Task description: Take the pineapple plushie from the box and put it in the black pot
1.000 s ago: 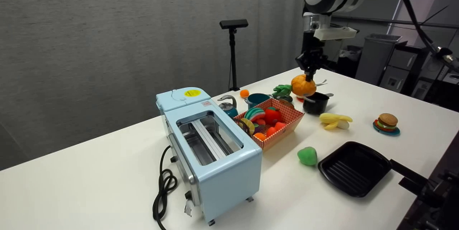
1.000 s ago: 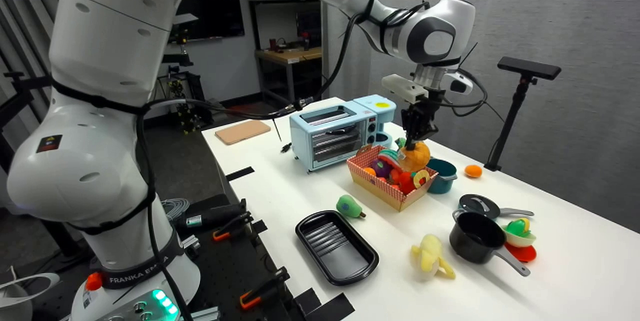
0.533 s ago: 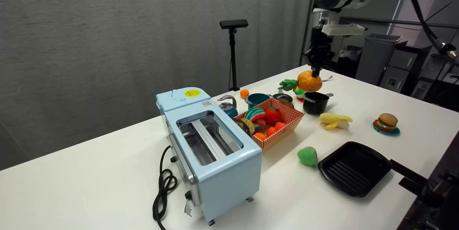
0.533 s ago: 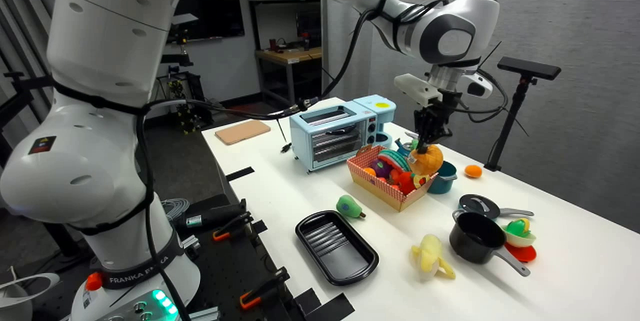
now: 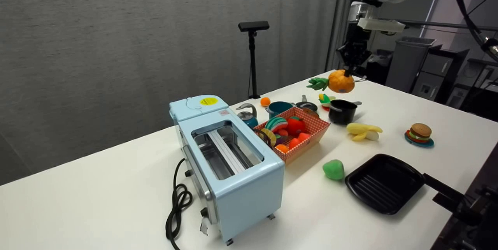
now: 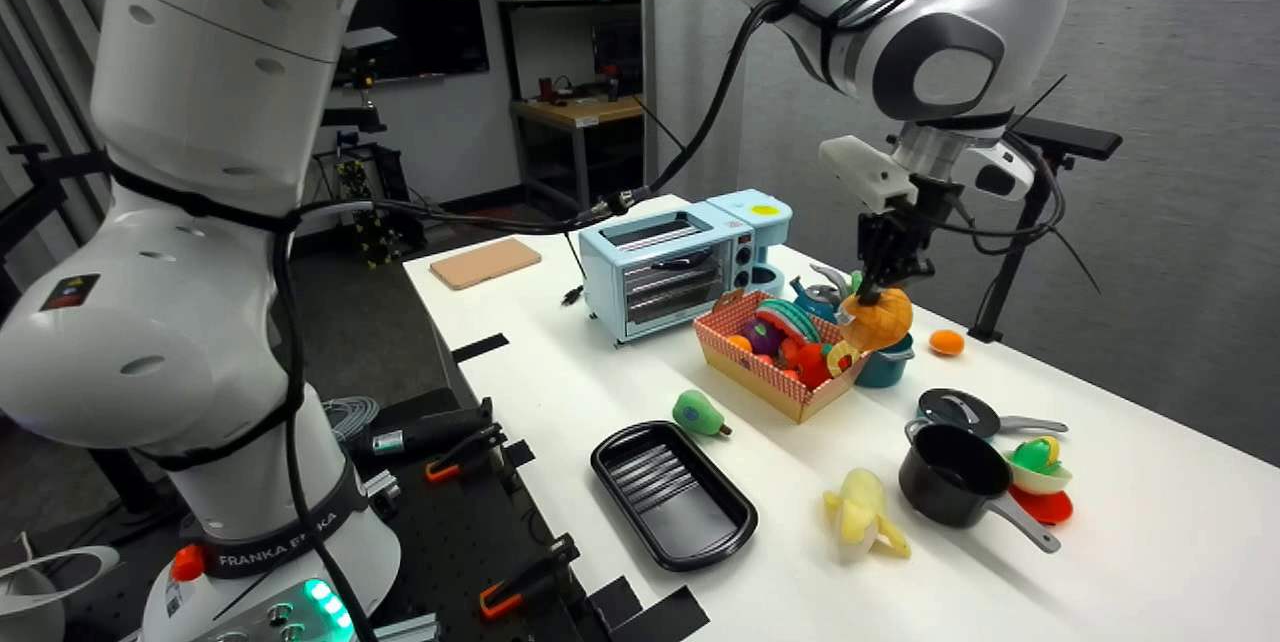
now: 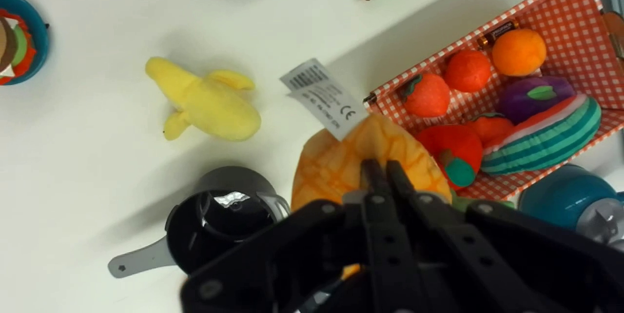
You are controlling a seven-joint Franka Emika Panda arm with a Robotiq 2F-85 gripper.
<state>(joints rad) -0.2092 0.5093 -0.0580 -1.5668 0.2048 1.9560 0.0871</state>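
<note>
Grey backdrop (image 5: 136,47), white worktop (image 5: 116,187). Tool (image 7: 382,163) narrow, pinched on pineapple plushie (image 5: 341,82), which hangs in air, touching neither worktop nor pot. Done, by look of it: grasp, lift out of red-checked box (image 6: 745,372). Wrist view puts black pot (image 6: 930,492) off to plushie's side, so judged not yet over pot's mouth. Left: sideways carry to pot, lowering, release, backing off. Task perhaps little past halfway.
</note>
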